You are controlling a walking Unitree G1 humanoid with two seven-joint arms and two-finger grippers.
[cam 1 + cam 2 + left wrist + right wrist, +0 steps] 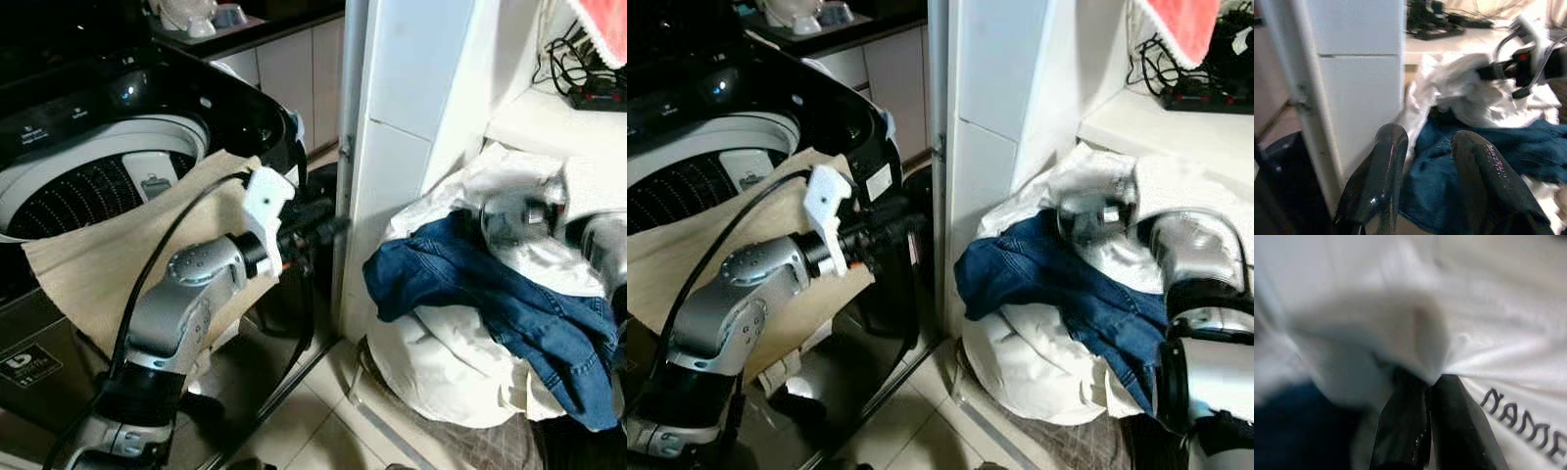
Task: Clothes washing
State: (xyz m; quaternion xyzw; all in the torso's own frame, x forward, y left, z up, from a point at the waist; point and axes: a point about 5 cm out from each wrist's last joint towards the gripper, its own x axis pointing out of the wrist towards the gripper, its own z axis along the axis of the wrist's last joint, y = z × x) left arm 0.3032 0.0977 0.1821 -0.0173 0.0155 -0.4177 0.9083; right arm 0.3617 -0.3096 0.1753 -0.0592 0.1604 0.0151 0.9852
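Right fingers (1422,396) pinch the white garment (1488,333); left fingers (1425,161) parted, empty, facing jeans (1528,147).

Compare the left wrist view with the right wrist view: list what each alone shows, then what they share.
Left wrist view alone: the left claw with fingers apart, a white wall corner, a shelf with black cables, and the right arm's wrist over the pile.

Right wrist view alone: the right claw, fingers together, pinching a fold of the white garment, and black lettering printed on that cloth.

Shared: the white garment and the blue denim garment beneath it.
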